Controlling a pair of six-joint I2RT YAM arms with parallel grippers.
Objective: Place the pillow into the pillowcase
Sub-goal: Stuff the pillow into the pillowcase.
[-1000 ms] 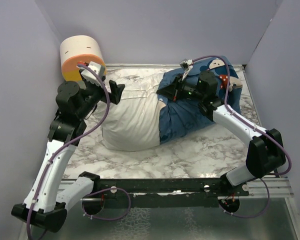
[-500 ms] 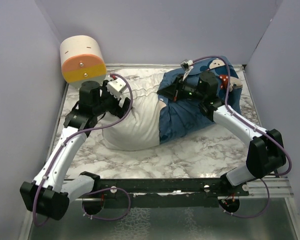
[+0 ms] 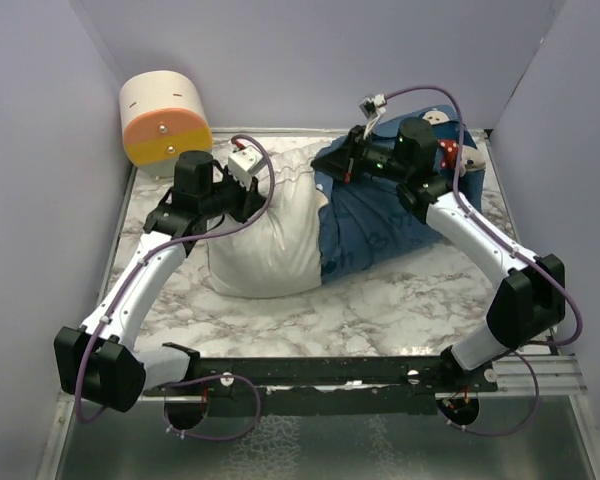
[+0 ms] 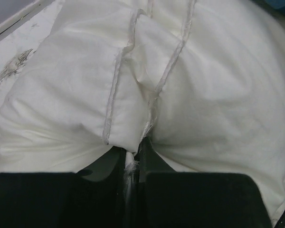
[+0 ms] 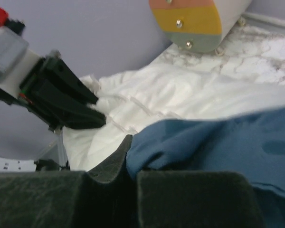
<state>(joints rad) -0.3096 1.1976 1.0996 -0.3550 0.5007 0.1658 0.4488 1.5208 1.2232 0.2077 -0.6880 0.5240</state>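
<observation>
Marble-patterned white and grey tabletop (image 3: pixel 380 300) fills the middle of the overhead view, boxed in by plain pale lilac walls (image 3: pixel 310 60). A short cream cylinder with an orange and yellow band (image 3: pixel 163 120) lies on its side in the upper left corner of the table, against the wall.

A large plump white fabric pillow (image 3: pixel 270 245) lies at the centre of the frame. Its right part is inside a thin dark blue pillowcase with light blue print (image 3: pixel 370 225), which runs on toward the upper right corner; the left part of the pillow is bare. A cartoon face with red on it shows on the far right end of the pillowcase.

The left gripper (image 3: pixel 242 195) sits at the upper left edge of the bare pillow. In the left wrist view its black fingers (image 4: pixel 154 166) are pinched together on a small fold of the white fabric where two stitched seams meet.

The right gripper (image 3: pixel 340 168) is at the upper edge of the pillowcase, just right of the pillow's bare part. In the right wrist view it is clamped on the blue hem (image 5: pixel 190 142), which bunches into the narrow slit between the two fingers, with the white pillow (image 5: pixel 147 102) just beyond and the left gripper's fingers resting on that pillow at centre left.
</observation>
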